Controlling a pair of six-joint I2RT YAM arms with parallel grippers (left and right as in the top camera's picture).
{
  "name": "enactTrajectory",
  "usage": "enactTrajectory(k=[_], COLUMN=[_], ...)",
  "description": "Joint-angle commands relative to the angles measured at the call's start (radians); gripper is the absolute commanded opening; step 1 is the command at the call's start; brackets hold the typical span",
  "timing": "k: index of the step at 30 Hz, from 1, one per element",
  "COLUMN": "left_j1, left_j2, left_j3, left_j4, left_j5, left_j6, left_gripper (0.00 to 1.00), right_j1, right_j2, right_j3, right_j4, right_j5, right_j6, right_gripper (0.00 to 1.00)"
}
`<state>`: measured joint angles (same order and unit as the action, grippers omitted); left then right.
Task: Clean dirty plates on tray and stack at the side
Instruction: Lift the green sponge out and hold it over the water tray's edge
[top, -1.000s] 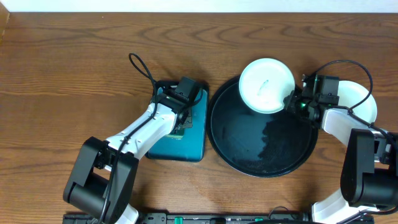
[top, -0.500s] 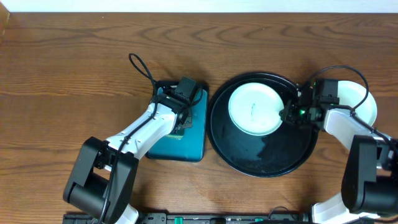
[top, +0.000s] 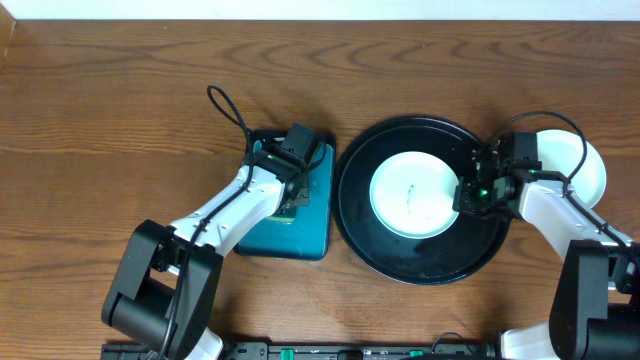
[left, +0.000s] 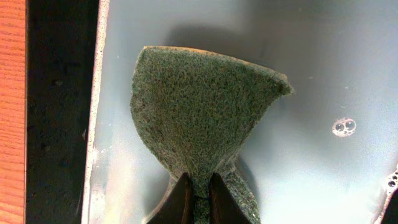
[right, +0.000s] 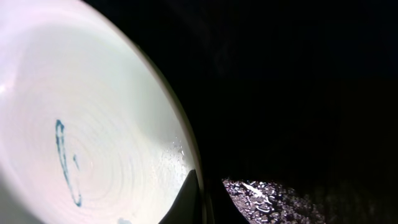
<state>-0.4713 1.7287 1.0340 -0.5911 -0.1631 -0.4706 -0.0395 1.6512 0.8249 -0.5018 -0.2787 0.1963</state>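
Observation:
A pale mint-white plate (top: 413, 194) with a small blue-green smear lies on the round black tray (top: 400, 255). My right gripper (top: 466, 195) is shut on its right rim; the right wrist view shows the plate (right: 81, 124) with a blue-green smear and my fingers (right: 204, 202) pinching the rim. Another pale plate (top: 580, 165) lies on the table to the right of the tray, partly hidden by my right arm. My left gripper (top: 291, 200) is shut on a green scouring sponge (left: 202, 118) over the teal tray (top: 300, 235). A yellow plate is not in view.
The rectangular teal tray (left: 323, 74) holds a wet film with bubbles. Water drops glisten on the black tray's surface (right: 261, 199). Brown wooden table (top: 120, 120) surrounds both trays. A black cable loops behind my left arm (top: 228, 105).
My right gripper has carried the plate from the tray's far rim down and toward the tray's middle, and the plate now lies flat on the tray. The left arm has not moved.

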Motion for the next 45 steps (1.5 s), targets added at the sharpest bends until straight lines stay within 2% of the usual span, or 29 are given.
enactTrajectory(k=[1, 3, 7, 13, 17, 21, 28, 34, 37, 45], left_j1=[0.006, 0.005, 0.008, 0.033, 0.072, 0.129, 0.275, 0.382, 0.409, 0.414], left_j2=[0.000, -0.014, -0.086, -0.205, -0.254, -0.265, -0.265, -0.265, -0.266, -0.315], left_j3=[-0.005, -0.005, -0.005, -0.005, -0.005, -0.005, -0.005, -0.006, -0.006, -0.006], left_j4=[-0.002, -0.002, 0.024, 0.055, 0.068, 0.085, 0.141, 0.126, 0.118, 0.110], left_j5=[-0.002, 0.000, 0.104, 0.160, 0.300, 0.414, 0.694, 0.890, 0.939, 0.924], left_j6=[0.018, 0.049, 0.161, 0.203, 0.261, 0.261, 0.278, 0.361, 0.400, 0.452], left_gripper=[0.07, 0.07, 0.07, 0.07, 0.07, 0.07, 0.07, 0.07, 0.07, 0.07], right_j1=[0.032, 0.043, 0.061, 0.072, 0.072, 0.072, 0.072, 0.072, 0.072, 0.072], right_j2=[-0.011, -0.011, -0.011, -0.011, -0.011, -0.011, -0.011, -0.011, -0.011, -0.011], right_j3=[-0.010, -0.010, -0.012, -0.013, -0.013, -0.013, -0.013, -0.013, -0.013, -0.013], right_j4=[0.013, 0.015, 0.016, 0.025, 0.029, 0.030, 0.031, 0.031, 0.031, 0.031], right_j5=[0.047, 0.068, 0.092, 0.092, 0.092, 0.091, 0.091, 0.091, 0.091, 0.092], right_j6=[-0.026, -0.026, -0.026, -0.027, -0.026, -0.026, -0.026, -0.026, -0.026, -0.026], right_gripper=[0.01, 0.01, 0.01, 0.01, 0.01, 0.01, 0.01, 0.01, 0.01, 0.01])
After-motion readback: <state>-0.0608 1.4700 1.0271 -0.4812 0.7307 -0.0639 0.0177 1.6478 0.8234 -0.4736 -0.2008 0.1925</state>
